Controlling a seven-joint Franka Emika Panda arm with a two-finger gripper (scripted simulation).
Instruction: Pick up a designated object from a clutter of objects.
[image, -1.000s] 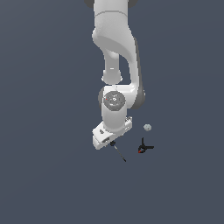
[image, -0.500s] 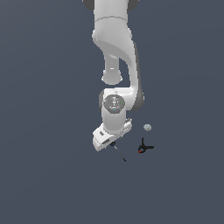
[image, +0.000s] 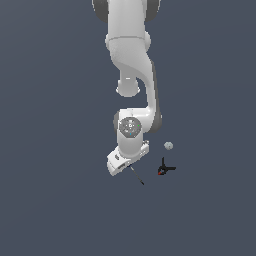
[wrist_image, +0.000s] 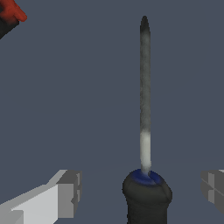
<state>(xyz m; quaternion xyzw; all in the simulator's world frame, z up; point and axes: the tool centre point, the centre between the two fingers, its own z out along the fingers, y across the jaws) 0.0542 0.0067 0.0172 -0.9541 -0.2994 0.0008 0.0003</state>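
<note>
The screwdriver (wrist_image: 145, 109) has a dark black-and-blue handle and a thin grey shaft. In the wrist view its handle sits between my two fingertips (wrist_image: 68, 192), with a gap on each side. My gripper (wrist_image: 141, 192) is open and touches nothing. In the exterior view the gripper (image: 125, 164) hangs low over the handle. Only the thin shaft (image: 137, 177) sticks out from under it, toward the exterior view's right. The orange cup is out of view.
A small black clamp with a red spot (image: 165, 170) lies to the exterior view's right of the screwdriver tip; its red part shows in a corner of the wrist view (wrist_image: 11, 13). A tiny whitish lump (image: 168, 146) lies just beyond the clamp.
The hand has come down a little over the screwdriver handle. The screwdriver, clamp and lump have not moved.
</note>
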